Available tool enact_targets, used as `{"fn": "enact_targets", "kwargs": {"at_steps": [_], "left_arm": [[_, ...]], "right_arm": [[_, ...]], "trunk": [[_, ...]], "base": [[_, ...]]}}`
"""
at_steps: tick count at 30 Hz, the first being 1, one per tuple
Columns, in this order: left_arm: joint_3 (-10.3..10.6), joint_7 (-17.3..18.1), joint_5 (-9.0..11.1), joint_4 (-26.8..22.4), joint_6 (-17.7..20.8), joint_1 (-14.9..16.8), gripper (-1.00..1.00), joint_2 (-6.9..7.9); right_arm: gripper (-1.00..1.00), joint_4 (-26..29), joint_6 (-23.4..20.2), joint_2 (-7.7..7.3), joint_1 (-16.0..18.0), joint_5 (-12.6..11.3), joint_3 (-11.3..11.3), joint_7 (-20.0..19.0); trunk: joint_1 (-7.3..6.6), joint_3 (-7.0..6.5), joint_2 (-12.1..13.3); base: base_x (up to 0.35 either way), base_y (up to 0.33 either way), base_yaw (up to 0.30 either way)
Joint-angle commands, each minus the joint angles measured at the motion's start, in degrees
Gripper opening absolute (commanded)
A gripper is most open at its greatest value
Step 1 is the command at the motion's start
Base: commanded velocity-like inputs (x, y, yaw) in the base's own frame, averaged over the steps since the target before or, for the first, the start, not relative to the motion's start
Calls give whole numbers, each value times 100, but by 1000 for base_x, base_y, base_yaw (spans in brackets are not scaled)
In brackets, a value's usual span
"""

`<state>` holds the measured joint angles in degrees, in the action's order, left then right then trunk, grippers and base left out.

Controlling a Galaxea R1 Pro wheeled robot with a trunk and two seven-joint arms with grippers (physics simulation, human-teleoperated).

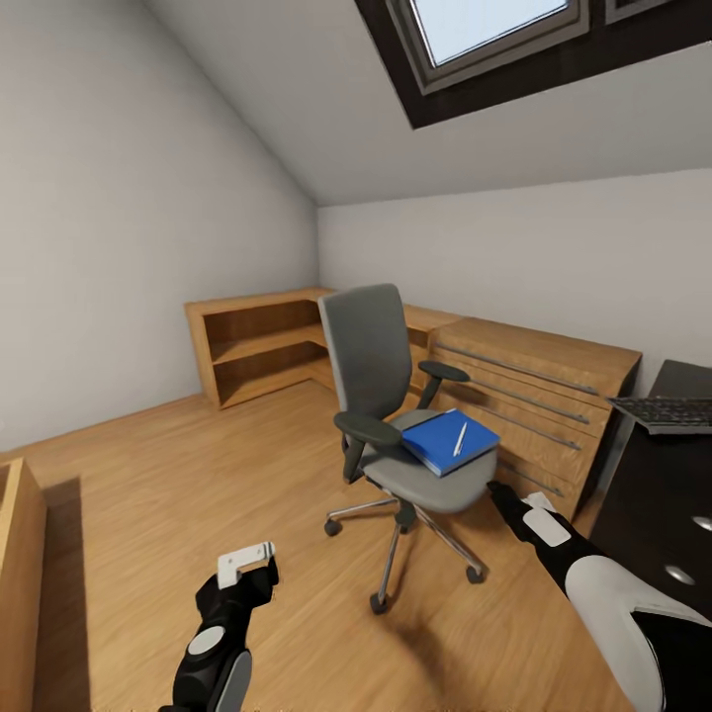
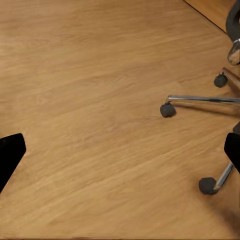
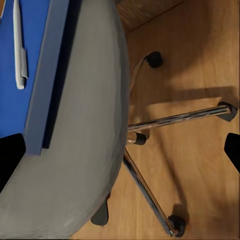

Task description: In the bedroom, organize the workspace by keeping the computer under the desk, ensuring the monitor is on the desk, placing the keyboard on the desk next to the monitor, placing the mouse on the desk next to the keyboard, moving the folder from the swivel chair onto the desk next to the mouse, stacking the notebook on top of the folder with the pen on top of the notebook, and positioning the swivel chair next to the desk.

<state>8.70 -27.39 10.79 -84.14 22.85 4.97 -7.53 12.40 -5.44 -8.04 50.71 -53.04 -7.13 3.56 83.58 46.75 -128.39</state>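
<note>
An attic bedroom, seen from the robot's head. At 7 o'clock the left gripper [image 1: 247, 562] hangs low over the wood floor [image 1: 168, 475], its black fingers spread wide with nothing between them in the left wrist view. At centre stands the swivel chair [image 1: 371, 366], well apart from the desk [image 1: 653, 494]; on its seat, toward 3 o'clock of the chair back, lies the blue folder [image 1: 450, 440] with the pen [image 1: 460, 438] resting across it. At 4 o'clock the right gripper [image 1: 506, 497] reaches close to the seat's front edge, fingers likewise parted and empty. At the far right the keyboard [image 1: 667, 412] sits on the desk.

The folder looks stiff, flat and light; a pinch on its overhanging edge seems best, though the loose pen would likely roll off.

The right wrist view reveals the folder's thick side wall [image 3: 47, 75] and the chrome base [image 3: 175, 119] beneath the seat.
</note>
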Motion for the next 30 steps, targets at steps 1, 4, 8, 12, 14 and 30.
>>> {"fn": "enact_targets", "kwargs": {"at_steps": [1, 4, 8, 12, 14, 30], "left_arm": [[37, -109, 54, -12, 15, 4, 100, 1], [211, -258, 55, -24, 13, 4, 100, 6], [379, -353, 55, -31, 17, 4, 100, 15], [394, -366, 55, -32, 29, 4, 100, 21], [408, -375, 59, -32, 54, 4, 100, 17], [372, -371, 68, 1722, 21, 4, 100, 52]], "right_arm": [[100, 14, -36, 0, 0, -4, -34, 28], [100, 10, -36, -3, 0, -4, -34, 30], [100, 9, -36, -9, 0, -4, -34, 31], [100, 1, -32, -8, 0, 2, -31, 25], [100, -36, 21, 15, 0, 165, 27, 26], [100, -1208, 2480, 623, -669, 2640, 202, 61]], "trunk": [[-25, -12, 39], [-91, -66, 159], [-179, -138, 319], [-267, -210, 480], [-311, -246, 560], [-662, -533, 1202]], "base": [[-181, 0, 0], [-247, 0, 0], [-321, 0, 0], [-331, 0, 0], [-323, -21, 0], [-57, -12, 0]]}}
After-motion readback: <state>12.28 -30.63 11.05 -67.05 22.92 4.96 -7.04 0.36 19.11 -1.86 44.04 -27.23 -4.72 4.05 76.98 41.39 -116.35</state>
